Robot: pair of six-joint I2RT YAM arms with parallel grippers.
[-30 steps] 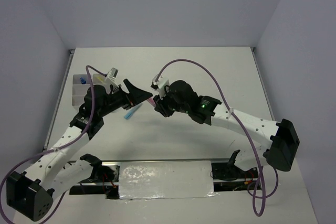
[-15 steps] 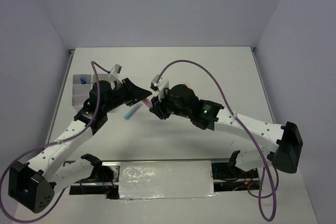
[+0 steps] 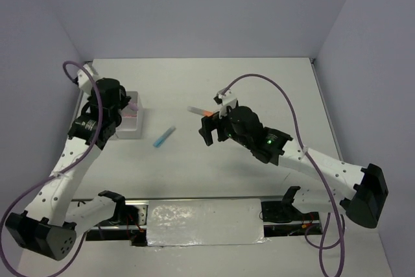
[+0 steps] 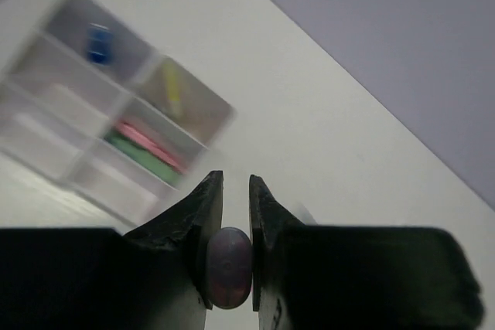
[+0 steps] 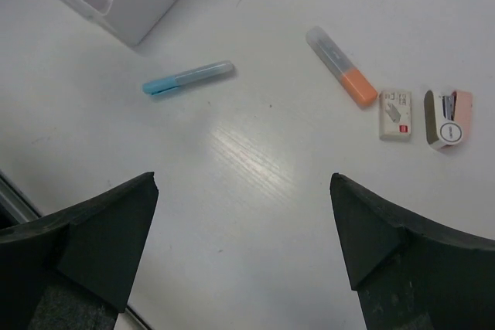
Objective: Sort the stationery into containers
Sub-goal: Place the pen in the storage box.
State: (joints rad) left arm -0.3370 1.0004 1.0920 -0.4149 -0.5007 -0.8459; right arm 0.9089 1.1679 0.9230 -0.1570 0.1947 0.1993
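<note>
- While a slim pink plastic marker point(image 4: 228, 267) is being pinched between the nearly closed fingers of the left gripper point(image 4: 236, 187), it is being held up just by the white translucent six-compartment plastic organizer point(image 4: 54, 148), probably so that it can be dropped beside a second pink marker point(image 4: 143, 135) and a green marker point(image 4: 143, 158).
- A tiny blue-capped bottle point(image 4: 98, 42) and a thin yellow pen point(image 4: 172, 86) are being stored in separate compartments, so like is being grouped with like.
- The right gripper point(image 5: 244, 183) is being held wide open and empty over the white counter point(image 5: 232, 21), apparently being readied for the pastel blue marker point(image 5: 188, 77), the orange-tipped marker point(image 5: 340, 65), the small white eraser point(image 5: 394, 115) or the pink-and-white mini stapler point(image 5: 445, 119) lying loose.
</note>
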